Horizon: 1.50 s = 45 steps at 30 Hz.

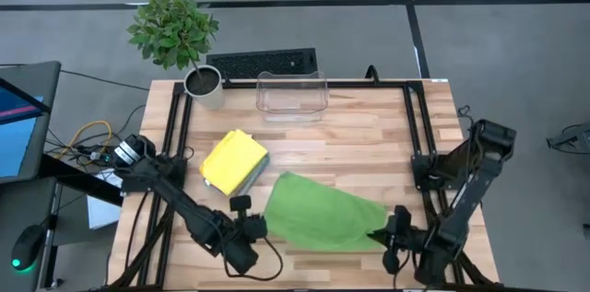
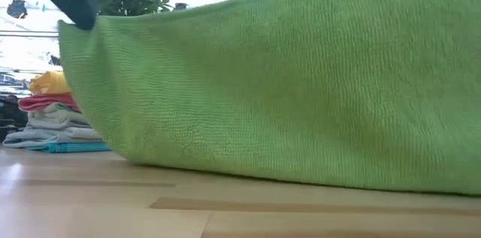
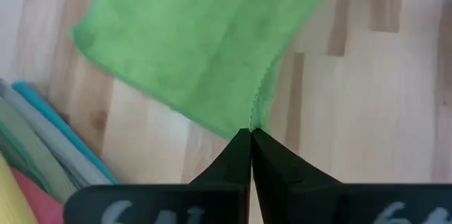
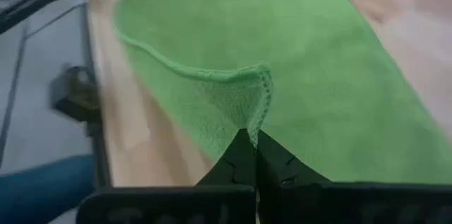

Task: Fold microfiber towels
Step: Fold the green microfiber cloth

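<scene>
Nearest, both pincers sit at the worktop's point(image 1: 369, 135) front edge. Left pincer point(image 1: 261, 227) clenched on one corner of the lime green towel point(image 1: 323, 214); right pincer point(image 1: 380, 235) clenched on the opposite front corner. Towel hangs between them, its lower part resting on the wood. Behind it on the left, a stack of folded towels point(image 1: 233, 161), yellow on top. Farther back: clear plastic bin point(image 1: 292, 96), potted plant point(image 1: 175, 34).

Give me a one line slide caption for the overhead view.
Both grippers, left and right, pinch opposite corners of a lime green towel beside a stack of folded towels.
</scene>
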### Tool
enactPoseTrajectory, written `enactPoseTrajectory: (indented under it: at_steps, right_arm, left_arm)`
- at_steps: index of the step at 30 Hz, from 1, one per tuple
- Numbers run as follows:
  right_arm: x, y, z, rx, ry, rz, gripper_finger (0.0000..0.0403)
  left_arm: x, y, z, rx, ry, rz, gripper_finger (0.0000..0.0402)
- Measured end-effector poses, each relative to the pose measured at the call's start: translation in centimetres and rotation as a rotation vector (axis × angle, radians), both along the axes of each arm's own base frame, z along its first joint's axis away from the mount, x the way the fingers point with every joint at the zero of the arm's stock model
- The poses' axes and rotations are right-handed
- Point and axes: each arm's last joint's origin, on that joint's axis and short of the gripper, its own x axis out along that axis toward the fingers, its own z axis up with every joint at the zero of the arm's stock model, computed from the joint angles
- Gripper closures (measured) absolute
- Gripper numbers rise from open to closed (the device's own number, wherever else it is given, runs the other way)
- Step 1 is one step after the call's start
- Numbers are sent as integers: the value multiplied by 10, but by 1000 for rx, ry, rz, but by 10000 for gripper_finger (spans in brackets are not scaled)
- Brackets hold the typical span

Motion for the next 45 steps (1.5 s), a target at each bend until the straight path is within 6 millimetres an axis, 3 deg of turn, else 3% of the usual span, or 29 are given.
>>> enactPoseTrajectory:
  at_steps: [5, 11, 15, 18, 23, 38, 45]
  right_arm:
    - [4, 10, -18, 15, 22, -79, 391]
    - [0, 17, 8, -62, 62, -105, 393]
    - [-9, 12, 24, -105, 168, -187, 391]
    - [-14, 7, 22, -88, 270, -250, 391]
    - [-14, 6, 16, -67, 285, -258, 390]
    - [-12, 5, 13, -25, 338, -287, 381]
    - [-8, 4, 12, -6, 348, -311, 358]
  left_arm:
    - [12, 16, 0, 33, 4, 8, 401]
    - [28, 43, 0, 98, 34, -15, 401]
    - [38, 63, 1, 174, 35, -13, 401]
    - [44, 77, 1, 222, 32, 0, 401]
    - [53, 93, -3, 211, 20, 17, 401]
    - [57, 102, -25, 146, -13, 16, 401]
    - [57, 104, -25, 214, -45, 68, 402]
